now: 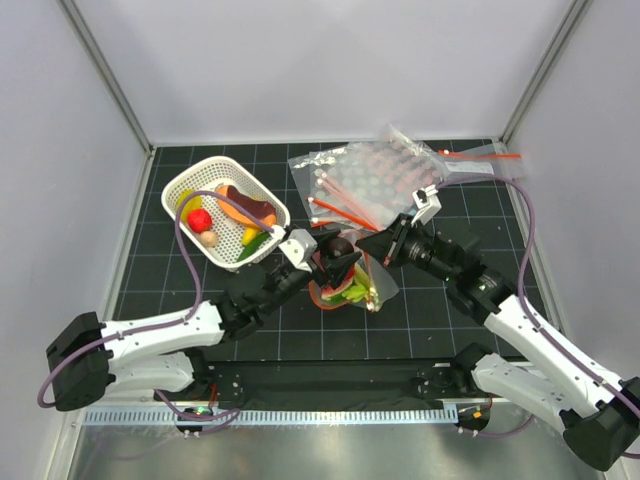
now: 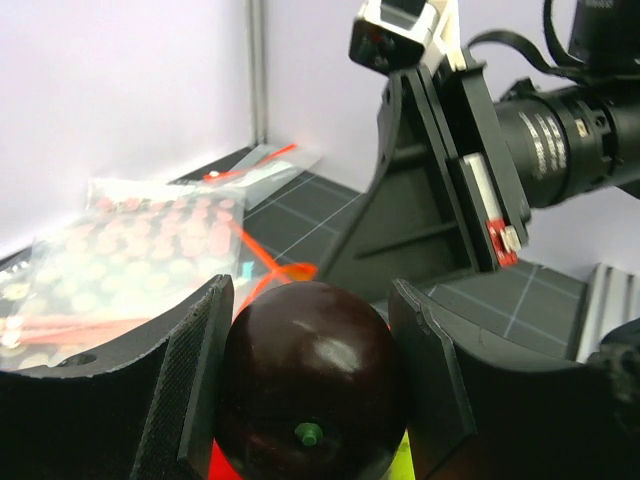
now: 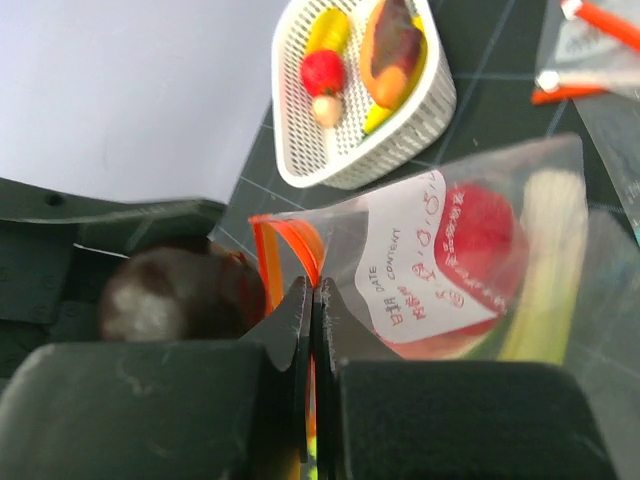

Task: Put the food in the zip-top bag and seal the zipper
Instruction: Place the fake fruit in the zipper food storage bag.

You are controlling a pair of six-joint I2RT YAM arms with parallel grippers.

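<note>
left gripper (image 2: 312,365) pinching dark-maroon round plastic toy fruit (image 2: 312,395) | right gripper (image 3: 312,300) pressed together on orange-red zipper strip (image 3: 285,240) of clear crinkly zip-top bag (image 3: 400,265), mid-worktop (image 1: 150,280) | fruit just beside bag mouth, bag body running away from it; left arm nearer

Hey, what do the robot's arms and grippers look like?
Left arm and right arm: white shells, black joints and bases, a purple cable trailing from each. Left gripper and right gripper are black, two-fingered; the left's pads look ribbed.
</note>
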